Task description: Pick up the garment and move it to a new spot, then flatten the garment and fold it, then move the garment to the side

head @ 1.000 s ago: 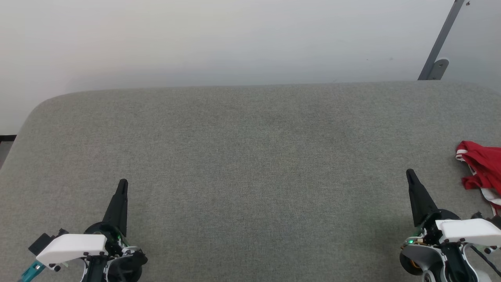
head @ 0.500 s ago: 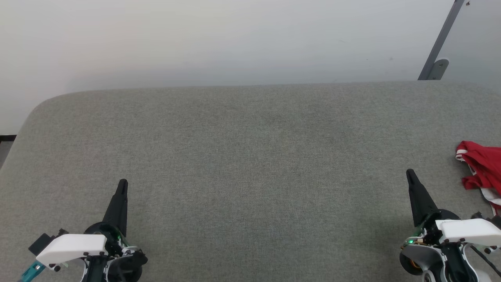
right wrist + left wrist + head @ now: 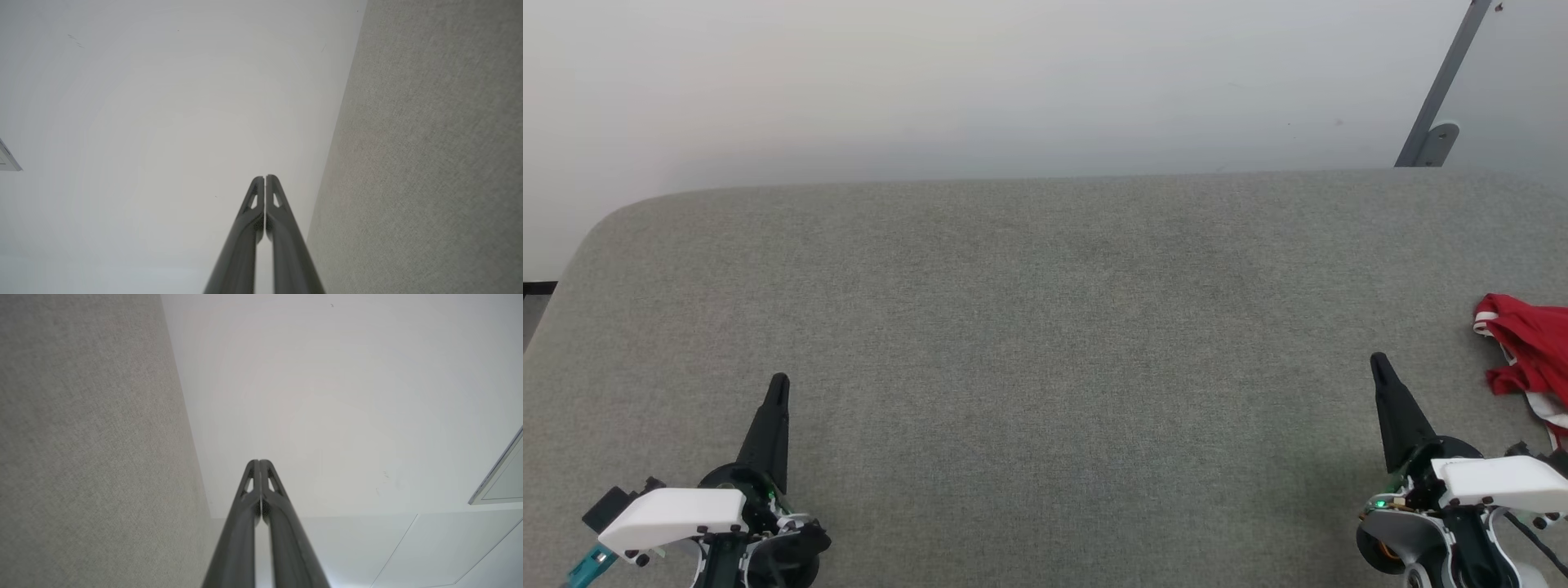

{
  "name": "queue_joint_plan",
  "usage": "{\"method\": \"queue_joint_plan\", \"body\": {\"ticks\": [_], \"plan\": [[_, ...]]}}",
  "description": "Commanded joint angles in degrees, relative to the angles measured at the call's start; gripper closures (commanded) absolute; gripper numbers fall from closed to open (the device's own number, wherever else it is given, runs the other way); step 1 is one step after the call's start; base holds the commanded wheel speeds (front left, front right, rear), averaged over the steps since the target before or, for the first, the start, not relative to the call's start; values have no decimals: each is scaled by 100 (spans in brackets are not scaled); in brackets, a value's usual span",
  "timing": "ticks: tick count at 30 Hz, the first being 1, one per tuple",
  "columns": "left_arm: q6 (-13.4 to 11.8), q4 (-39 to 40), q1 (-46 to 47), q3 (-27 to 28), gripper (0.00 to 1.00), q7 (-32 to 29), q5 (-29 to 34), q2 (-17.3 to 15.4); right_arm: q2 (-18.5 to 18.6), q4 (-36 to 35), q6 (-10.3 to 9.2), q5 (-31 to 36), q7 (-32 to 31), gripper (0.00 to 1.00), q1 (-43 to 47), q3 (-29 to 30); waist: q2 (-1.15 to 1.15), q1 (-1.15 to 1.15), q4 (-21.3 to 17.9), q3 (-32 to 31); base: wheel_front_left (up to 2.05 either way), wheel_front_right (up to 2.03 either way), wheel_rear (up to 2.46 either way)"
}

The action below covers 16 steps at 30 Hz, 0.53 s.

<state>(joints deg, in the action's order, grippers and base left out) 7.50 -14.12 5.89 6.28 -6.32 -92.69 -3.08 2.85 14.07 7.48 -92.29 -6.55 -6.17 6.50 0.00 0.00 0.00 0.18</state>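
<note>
From my head camera, the grey fabric tabletop (image 3: 1045, 310) spreads out below a pale wall (image 3: 931, 73). My left gripper (image 3: 778, 382) hangs over the tabletop's near left part and my right gripper (image 3: 1379, 361) over its near right part. The garment (image 3: 1529, 343), red with striped trim, lies crumpled on the tabletop's right part, near my right gripper but apart from it.

Left wrist: my fingers (image 3: 245, 522) are pressed together, pinching nothing, beside the tabletop.

Right wrist: my fingers (image 3: 286, 245) are likewise pressed together beside the tabletop.

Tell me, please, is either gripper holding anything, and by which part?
Nothing: the left gripper and right gripper are shut empty; the garment lies untouched.
</note>
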Motion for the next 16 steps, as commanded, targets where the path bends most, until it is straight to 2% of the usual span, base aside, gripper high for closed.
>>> {"method": "queue_joint_plan", "body": {"ticks": [1, 16], "plan": [[-2, 3, 77, 16, 100, -26, 19, 7, -9, 4, 2, -24, -5, 100, -23, 6, 0, 0, 0, 0, 0, 0, 0], [-2, 3, 77, 20, 100, -32, 26, 11, -9, 3, 2, -24, -5, 100, -23, 5, 0, 0, 0, 0, 0, 0, 0]]}}
